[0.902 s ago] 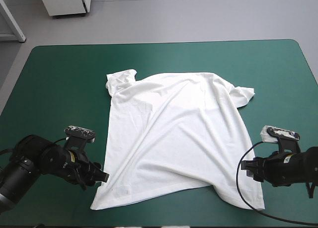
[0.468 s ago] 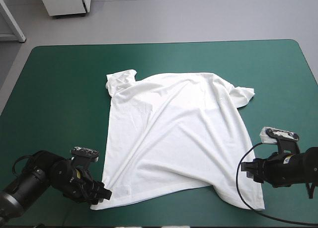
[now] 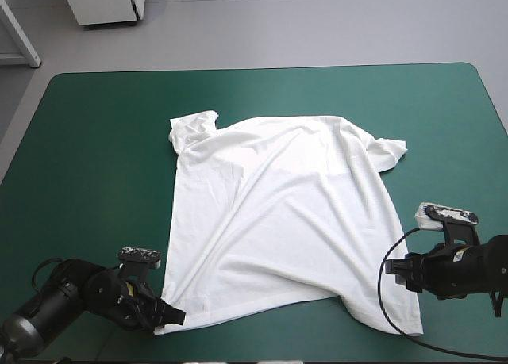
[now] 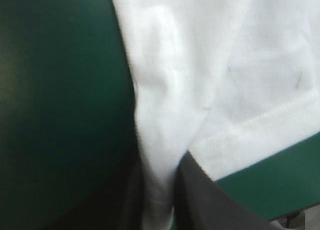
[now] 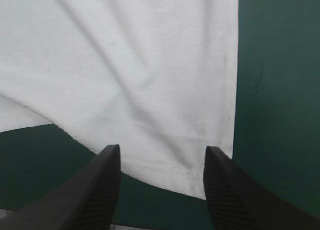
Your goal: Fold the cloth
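White T-shirt (image 3: 278, 213) spread flat, wrinkled, left gripper (image 4: 159, 159) pinching its hem corner, right gripper (image 5: 162, 150) spread

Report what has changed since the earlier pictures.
The left gripper, with black fin-shaped fingers, slid along the left side of the white short-sleeved T-shirt toward the table's near edge and has closed on its near-left hem corner. The T-shirt lies spread flat on the teal-green cover as before, and the right gripper has stayed open at the near-right hem corner.
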Robot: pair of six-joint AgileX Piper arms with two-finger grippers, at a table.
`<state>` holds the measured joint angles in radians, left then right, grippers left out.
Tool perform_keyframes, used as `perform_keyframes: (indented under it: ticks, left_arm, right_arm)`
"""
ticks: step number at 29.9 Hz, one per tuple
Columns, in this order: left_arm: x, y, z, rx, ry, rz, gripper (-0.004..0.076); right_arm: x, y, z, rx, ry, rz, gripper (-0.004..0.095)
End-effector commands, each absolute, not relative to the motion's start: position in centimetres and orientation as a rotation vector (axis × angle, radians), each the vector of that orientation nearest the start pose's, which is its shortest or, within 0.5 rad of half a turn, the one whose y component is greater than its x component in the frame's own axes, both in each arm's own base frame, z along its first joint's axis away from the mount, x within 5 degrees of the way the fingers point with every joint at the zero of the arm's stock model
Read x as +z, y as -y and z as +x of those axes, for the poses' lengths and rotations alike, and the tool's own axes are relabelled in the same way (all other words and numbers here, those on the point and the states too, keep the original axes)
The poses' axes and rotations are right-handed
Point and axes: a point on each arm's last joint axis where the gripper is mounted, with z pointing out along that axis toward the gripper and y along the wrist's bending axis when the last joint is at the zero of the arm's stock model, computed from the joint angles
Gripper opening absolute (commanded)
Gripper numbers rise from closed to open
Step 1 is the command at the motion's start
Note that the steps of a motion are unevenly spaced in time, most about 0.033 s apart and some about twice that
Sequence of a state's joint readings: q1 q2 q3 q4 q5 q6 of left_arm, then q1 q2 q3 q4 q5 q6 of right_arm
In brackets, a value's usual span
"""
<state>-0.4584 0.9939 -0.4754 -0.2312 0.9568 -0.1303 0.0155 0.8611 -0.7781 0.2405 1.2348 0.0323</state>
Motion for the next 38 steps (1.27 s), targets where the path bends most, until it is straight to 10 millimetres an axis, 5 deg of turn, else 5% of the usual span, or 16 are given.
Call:
perform_keyframes:
  ticks: [1, 12, 21, 29, 33, 38]
  left_arm:
    - [21.6, 7.9, 11.5, -0.427, -2.935, 0.288, -0.0006]
    - [21.6, 7.9, 11.5, -0.428, -2.932, 0.287, -0.0009]
    - [21.6, 7.9, 11.5, -0.434, -2.93, 0.294, -0.0009]
    - [21.6, 7.9, 11.5, -0.44, -2.929, 0.291, -0.0009]
    - [21.6, 8.0, 11.5, -0.449, -2.928, 0.286, -0.0009]
    - [22.1, 8.1, 11.7, -0.457, -2.914, 0.286, -0.0009]
  right_arm:
    - [30.7, -1.9, 12.8, 0.296, -2.753, 0.065, 0.048]
    - [24.4, -1.6, 11.0, 0.25, -2.956, 0.078, 0.0481]
    - [22.4, -1.9, 11.3, 0.312, -2.996, 0.166, 0.0476]
    - [20.1, -1.9, 13.6, 0.306, -3.11, 0.27, 0.0277]
    - [19.6, -1.9, 13.8, 0.305, -3.159, 0.283, 0.0012]
    - [21.3, -1.9, 13.7, 0.307, -3.14, 0.251, -0.0019]
